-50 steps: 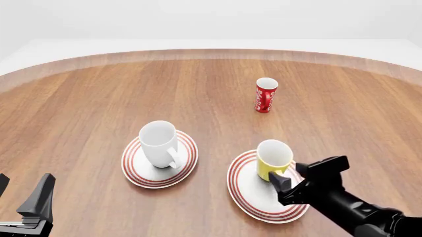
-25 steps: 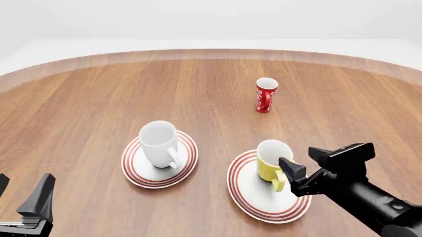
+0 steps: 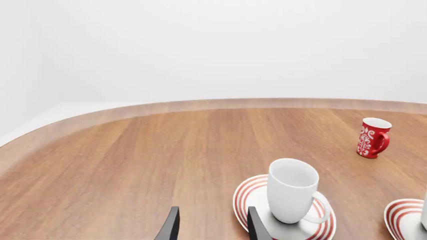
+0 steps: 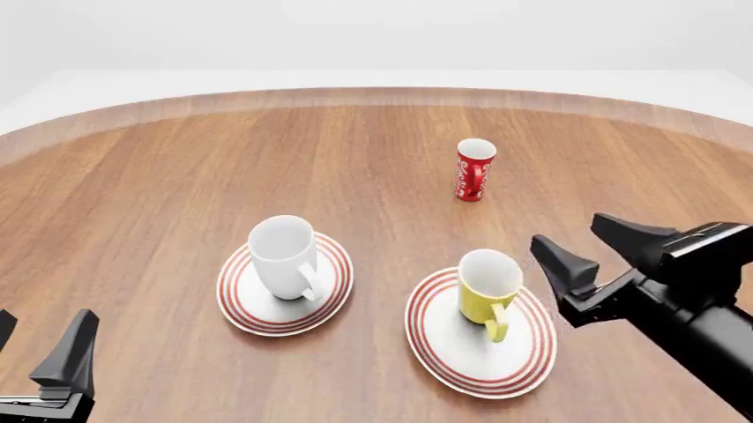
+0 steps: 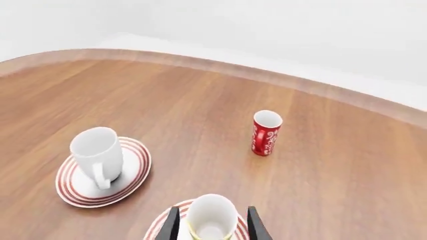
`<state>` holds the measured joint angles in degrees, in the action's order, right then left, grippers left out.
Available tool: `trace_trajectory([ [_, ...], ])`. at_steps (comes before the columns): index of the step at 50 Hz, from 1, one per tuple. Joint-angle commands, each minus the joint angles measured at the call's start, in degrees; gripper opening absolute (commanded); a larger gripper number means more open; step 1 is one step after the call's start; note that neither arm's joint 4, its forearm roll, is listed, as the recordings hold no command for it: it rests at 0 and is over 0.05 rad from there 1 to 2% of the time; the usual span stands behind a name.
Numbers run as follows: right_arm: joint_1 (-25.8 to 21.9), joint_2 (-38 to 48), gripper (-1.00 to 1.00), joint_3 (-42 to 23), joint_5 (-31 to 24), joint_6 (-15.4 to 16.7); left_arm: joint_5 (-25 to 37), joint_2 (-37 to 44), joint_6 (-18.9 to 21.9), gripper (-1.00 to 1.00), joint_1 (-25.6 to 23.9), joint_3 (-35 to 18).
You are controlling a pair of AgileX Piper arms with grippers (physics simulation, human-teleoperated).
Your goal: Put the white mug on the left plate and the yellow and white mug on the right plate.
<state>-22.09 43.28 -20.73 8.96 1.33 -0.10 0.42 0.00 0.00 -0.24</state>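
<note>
The left gripper sits cut off at the front view's lower corner, fingers parted and empty, well apart from the left plate, where the white mug stands upright. Beside that plate, the yellow and white mug stands on the right plate; the right gripper hangs wide open just beside it, touching nothing. A red patterned cup stands farther back.

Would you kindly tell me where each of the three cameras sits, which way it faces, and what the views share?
Front view: high behind the arms, looking down the wooden table; left gripper and right gripper show.
Left wrist view: low over the table, facing the large white mug on its red-ringed plate; two fingertips show.
Right wrist view: above the small yellow mug; fingertips flank it.
All share the red patterned cup.
</note>
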Motion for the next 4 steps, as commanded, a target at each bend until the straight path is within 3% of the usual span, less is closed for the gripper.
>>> trace_trajectory([
  [1,-0.04,-4.38,1.0,-0.81,-0.17,-0.26,0.0,0.0,0.0,1.0,0.0,0.0],
  [4,-0.26,-5.05,1.0,-0.61,0.99,-0.96,0.0,0.0,0.0,1.0,0.0,0.0],
])
